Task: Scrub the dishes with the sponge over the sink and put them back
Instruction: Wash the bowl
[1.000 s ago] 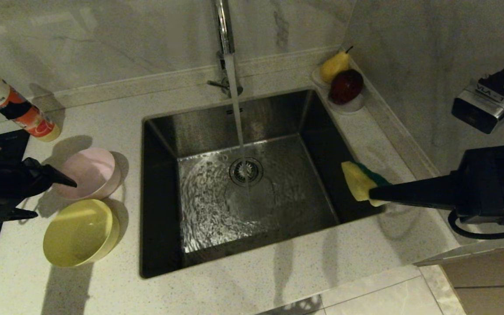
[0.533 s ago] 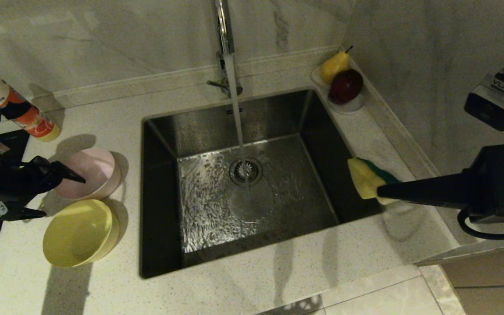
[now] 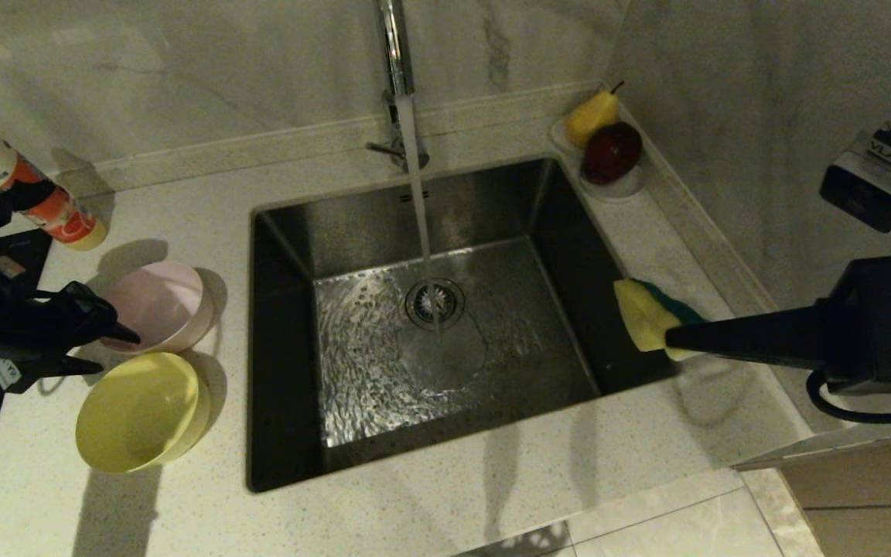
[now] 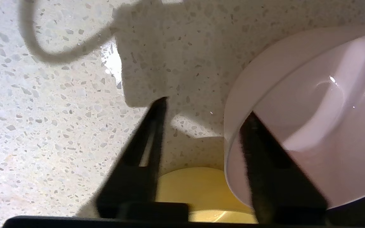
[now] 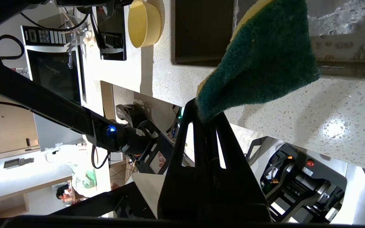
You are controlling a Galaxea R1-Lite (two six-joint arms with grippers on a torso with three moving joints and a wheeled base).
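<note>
The yellow bowl [image 3: 140, 411] is seen nearest on the counter [image 3: 430, 503], just beside the pink bowl [image 3: 163, 303]. The pink bowl's rim is straddled by the left pincer [image 3: 109, 350], its fingers apart. The sponge [image 3: 650, 313] is clamped in the right pincer [image 3: 674, 340] over the sink [image 3: 291, 232] edge. Water runs from the faucet [image 3: 395, 46].

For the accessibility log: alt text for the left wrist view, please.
The left pincer straddles the pink bowl's rim, one finger inside and the other outside over the speckled counter. The yellow bowl shows just beyond.
</note>
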